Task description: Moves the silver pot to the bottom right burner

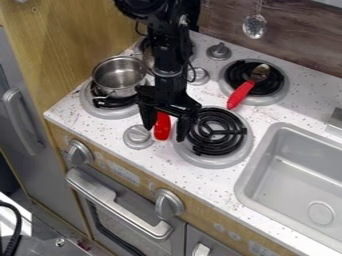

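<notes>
1. Camera view, pot and jaws: The silver pot (119,77) sat on the left front burner (89,106). The gripper (164,132) hung beside the bottom right burner (214,135), its jaws apart, with a red handle (162,126) between them.
2. Camera view, the step: Taking hold of the pot looked like the step in hand. Doing it well called for rising clear of the red handle, straddling the pot's rim, closing squarely, then lifting level and lowering centrally onto the coil.
3. Camera view, writing: Pale print on the oven panel (194,212) was too small to read.
</notes>
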You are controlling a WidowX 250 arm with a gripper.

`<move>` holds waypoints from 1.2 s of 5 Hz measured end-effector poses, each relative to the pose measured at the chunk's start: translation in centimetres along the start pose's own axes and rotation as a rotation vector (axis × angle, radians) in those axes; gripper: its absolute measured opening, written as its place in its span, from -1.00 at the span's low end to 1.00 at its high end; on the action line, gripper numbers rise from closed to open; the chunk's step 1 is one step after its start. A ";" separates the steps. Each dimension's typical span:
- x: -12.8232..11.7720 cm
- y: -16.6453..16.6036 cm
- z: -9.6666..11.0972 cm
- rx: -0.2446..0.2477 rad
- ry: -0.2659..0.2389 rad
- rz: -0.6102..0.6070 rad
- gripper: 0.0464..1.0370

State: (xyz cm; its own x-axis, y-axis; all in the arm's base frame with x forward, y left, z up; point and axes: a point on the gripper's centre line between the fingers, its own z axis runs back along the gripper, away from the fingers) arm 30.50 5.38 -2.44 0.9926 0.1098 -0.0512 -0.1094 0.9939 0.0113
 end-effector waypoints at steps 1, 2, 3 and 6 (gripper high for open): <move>-0.6 -0.1 -1.2 -0.002 0.040 -0.001 0.91; -0.6 -0.1 -1.2 -0.003 0.040 -0.001 0.91; 0.9 -0.7 -1.7 -0.026 0.026 -0.072 0.91; 4.8 4.6 4.1 0.040 -0.181 0.001 0.91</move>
State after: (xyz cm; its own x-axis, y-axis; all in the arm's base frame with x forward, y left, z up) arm 34.95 10.43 1.48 0.9860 0.1045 0.1297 -0.1118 0.9924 0.0509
